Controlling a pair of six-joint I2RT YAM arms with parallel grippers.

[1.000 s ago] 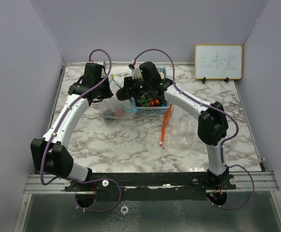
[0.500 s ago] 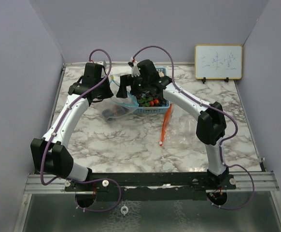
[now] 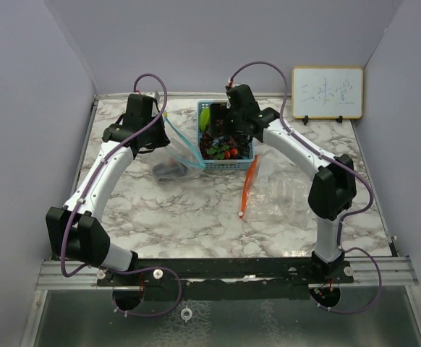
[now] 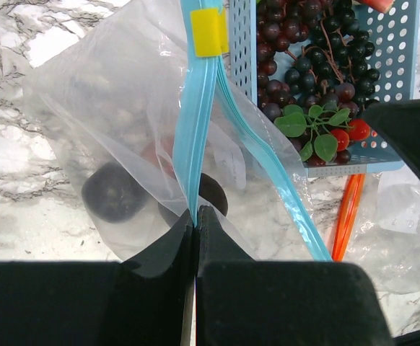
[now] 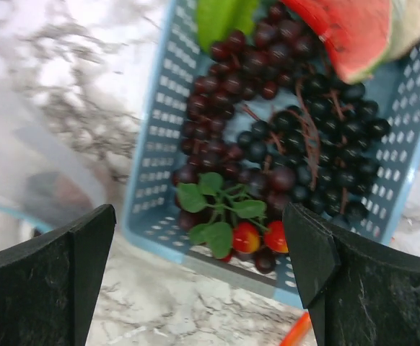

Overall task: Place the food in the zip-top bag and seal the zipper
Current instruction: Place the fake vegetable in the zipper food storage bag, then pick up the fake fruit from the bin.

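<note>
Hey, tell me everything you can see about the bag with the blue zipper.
The bag is thin, clear, crinkled plastic with a light-blue zipper and a yellow tab at the far end. The left gripper is shut on the zipper edge and holds it up. The two zipper strips part, so the mouth is open. The body sags onto the marble table beside the basket. Inside are a dark round piece and something reddish, blurred by the plastic.
</note>
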